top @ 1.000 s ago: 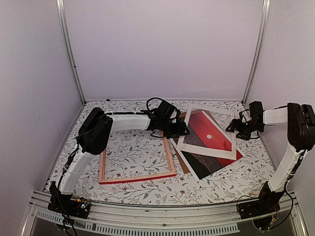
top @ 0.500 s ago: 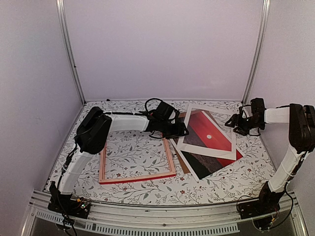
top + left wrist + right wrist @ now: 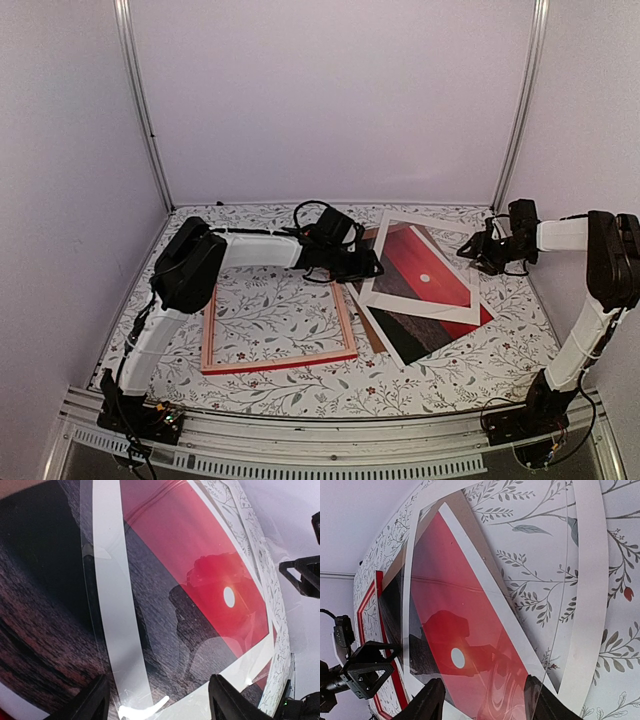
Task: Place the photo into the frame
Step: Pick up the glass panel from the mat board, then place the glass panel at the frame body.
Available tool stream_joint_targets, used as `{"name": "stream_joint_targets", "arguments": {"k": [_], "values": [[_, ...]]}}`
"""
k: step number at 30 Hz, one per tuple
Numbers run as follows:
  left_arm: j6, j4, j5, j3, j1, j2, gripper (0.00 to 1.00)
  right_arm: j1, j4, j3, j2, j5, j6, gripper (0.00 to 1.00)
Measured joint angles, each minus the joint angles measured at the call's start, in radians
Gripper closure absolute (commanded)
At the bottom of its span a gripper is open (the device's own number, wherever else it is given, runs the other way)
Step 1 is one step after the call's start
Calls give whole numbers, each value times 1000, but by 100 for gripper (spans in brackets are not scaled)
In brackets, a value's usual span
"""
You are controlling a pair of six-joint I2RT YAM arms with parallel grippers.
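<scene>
Two arms reached over floral table (image 3: 450, 372). I saw left gripper (image 3: 372, 266) at centre of top view, over left edge of white mat (image 3: 420, 306), fingers spread, grasping nothing. Right gripper (image 3: 468, 250) sat right of centre, at mat's far right edge, fingers also apart, nothing between them that I could make out. Photo (image 3: 405, 250) lay flat right of centre, tilted, under mat. Frame (image 3: 280, 361) lay flat at lower left of centre, pale face up, near photo's left corner.
</scene>
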Motion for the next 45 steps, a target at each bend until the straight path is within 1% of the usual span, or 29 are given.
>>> {"name": "stream_joint_targets", "arguments": {"k": [1, 3, 6, 13, 17, 20, 27, 31, 35, 40, 45], "values": [[0, 1, 0, 0, 0, 0, 30, 0, 2, 0, 1, -1, 2, 51], [1, 2, 0, -1, 0, 0, 30, 0, 9, 0, 5, -4, 10, 61], [6, 4, 0, -10, 0, -7, 30, 1, 19, 0, 21, -8, 16, 75], [30, 19, 3, -54, 3, -37, 25, 2, 3, 8, 38, -6, -1, 100], [67, 11, 6, -77, 10, -67, 21, 3, -45, 58, 34, -6, -34, 100], [113, 8, 0, -101, 13, -122, 20, 3, -89, 98, 14, -13, -71, 100], [203, 8, -50, -231, 44, -370, 18, 9, -208, 203, -69, -71, -139, 100], [221, 0, -69, -338, 129, -518, 17, 50, -268, 294, -109, -105, -159, 100], [222, -30, -113, -498, 250, -653, 15, 141, -316, 391, -133, -133, -162, 100], [227, -96, -203, -668, 382, -773, 13, 254, -350, 510, -140, -169, -148, 100], [229, -136, -250, -797, 472, -854, 12, 370, -371, 657, -125, -207, -116, 100]]}}
